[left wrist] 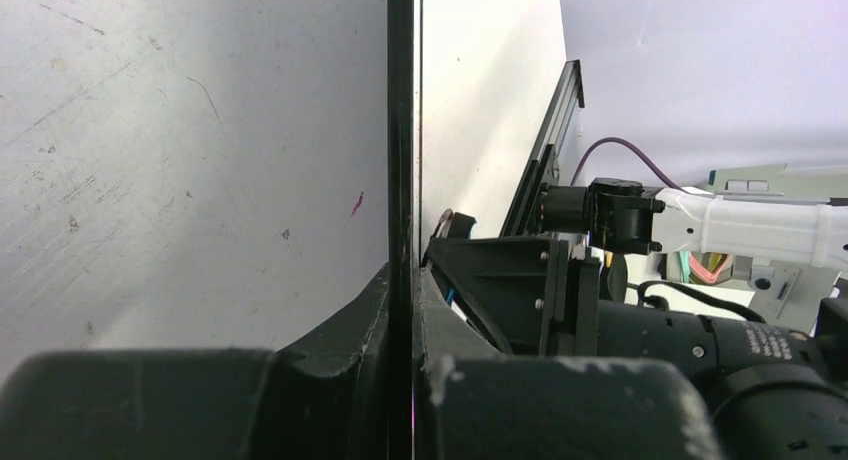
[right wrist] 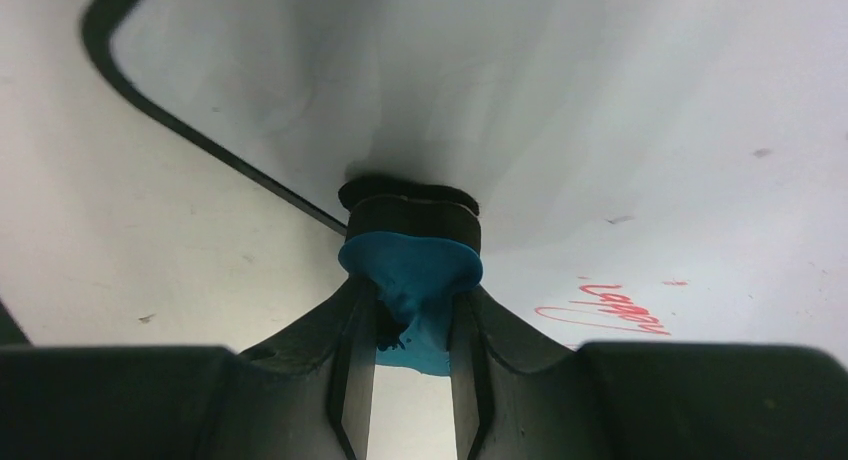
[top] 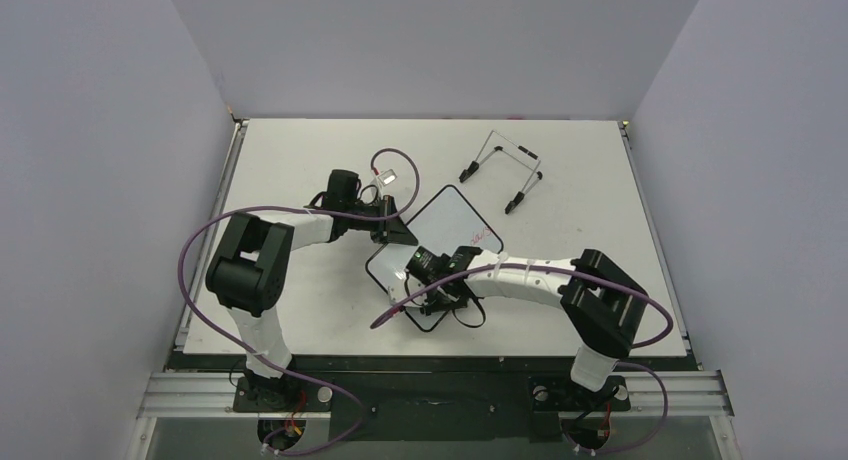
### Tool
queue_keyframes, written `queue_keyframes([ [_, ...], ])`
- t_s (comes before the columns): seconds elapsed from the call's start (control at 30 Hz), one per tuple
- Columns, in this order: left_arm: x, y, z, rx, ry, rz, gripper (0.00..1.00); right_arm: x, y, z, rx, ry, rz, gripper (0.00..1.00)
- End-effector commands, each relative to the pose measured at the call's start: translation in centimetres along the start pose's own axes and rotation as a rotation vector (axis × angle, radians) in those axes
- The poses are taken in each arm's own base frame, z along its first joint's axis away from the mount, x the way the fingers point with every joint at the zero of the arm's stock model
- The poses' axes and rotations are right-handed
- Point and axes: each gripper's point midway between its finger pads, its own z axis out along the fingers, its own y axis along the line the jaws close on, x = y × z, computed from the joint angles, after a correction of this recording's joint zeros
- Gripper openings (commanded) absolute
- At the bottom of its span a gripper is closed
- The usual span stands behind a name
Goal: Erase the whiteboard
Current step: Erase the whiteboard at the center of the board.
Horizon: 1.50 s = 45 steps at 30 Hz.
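The whiteboard [top: 448, 230] lies tilted at the table's middle, white with a thin black rim. Red writing [right wrist: 605, 310] shows on it near the right side. My left gripper [top: 392, 223] is shut on the board's left rim, which shows edge-on in the left wrist view [left wrist: 402, 180]. My right gripper [top: 432, 276] is shut on the blue eraser [right wrist: 412, 280], whose black felt end presses on the board's surface close to its rim. The eraser is hidden under the right wrist in the top view.
A thin wire easel stand [top: 503, 170] sits at the back right of the table. A small white object with a purple cable [top: 387, 175] lies behind the left wrist. The right arm [top: 530, 278] stretches across the board's near half.
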Motion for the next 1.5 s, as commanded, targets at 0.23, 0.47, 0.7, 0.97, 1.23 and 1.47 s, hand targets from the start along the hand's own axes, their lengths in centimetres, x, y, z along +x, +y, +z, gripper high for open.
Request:
queue_keyframes([
  [0.23,-1.0,-2.4,-0.6,0.041,-0.038,0.109,0.0,1.3,-7.5,-1.9,0.198,-0.053,0.188,0.0],
  [0.47,-1.1,-2.4,-0.6,0.041,-0.039,0.11,0.0,1.7,-2.7,-0.2,0.03,-0.008,0.056,0.0],
  [0.7,-1.1,-2.4,-0.6,0.041,-0.039,0.108,0.0,-1.3,-0.3,0.0,-0.016,-0.032,-0.04,0.0],
  [0.97,-1.1,-2.5,-0.6,0.043,-0.04,0.11,0.0,0.0,-8.5,-2.2,0.168,-0.076,0.262,0.0],
  [1.23,-1.3,-2.6,-0.5,0.05,-0.039,0.113,0.0,3.0,-5.4,-0.1,0.086,0.042,0.183,0.0],
  [1.47,-1.4,-2.6,-0.5,0.05,-0.039,0.114,0.0,0.3,-1.8,0.2,-0.008,0.013,0.044,0.0],
])
